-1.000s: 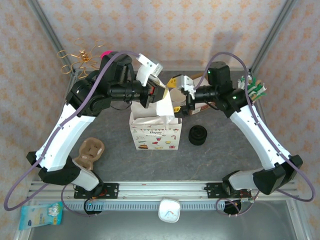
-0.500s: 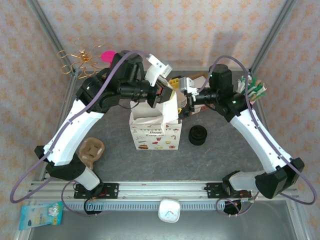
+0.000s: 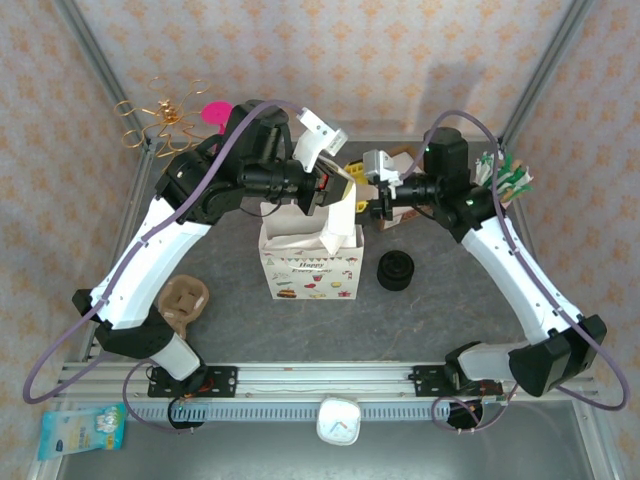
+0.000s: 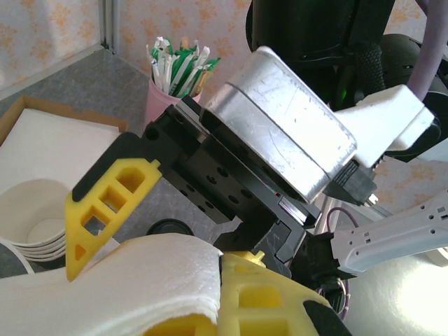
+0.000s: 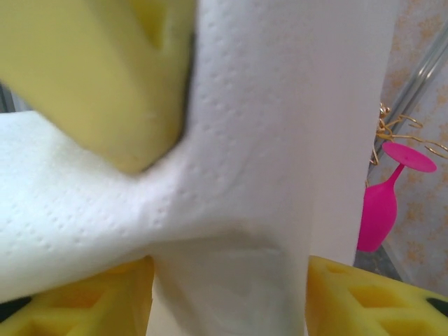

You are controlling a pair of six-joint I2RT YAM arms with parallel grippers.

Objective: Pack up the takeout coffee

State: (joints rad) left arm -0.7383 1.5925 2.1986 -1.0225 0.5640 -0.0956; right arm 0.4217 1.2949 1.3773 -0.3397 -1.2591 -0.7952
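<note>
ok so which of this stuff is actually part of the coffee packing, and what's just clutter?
Job:
gift bag; white napkin above it; likely the cup carrier.

Lying about:
stack of black lids; stack of lidless cups; pink cup of wrapped sticks; pink glass; gold wire rack; blue packet.

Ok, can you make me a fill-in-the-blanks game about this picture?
The jaws of the left gripper pinch a ___ paper napkin.
The stack of black lids sits to the ___ of the gift bag.
The wine glass is ___.
Missing words: white; right; pink.
</note>
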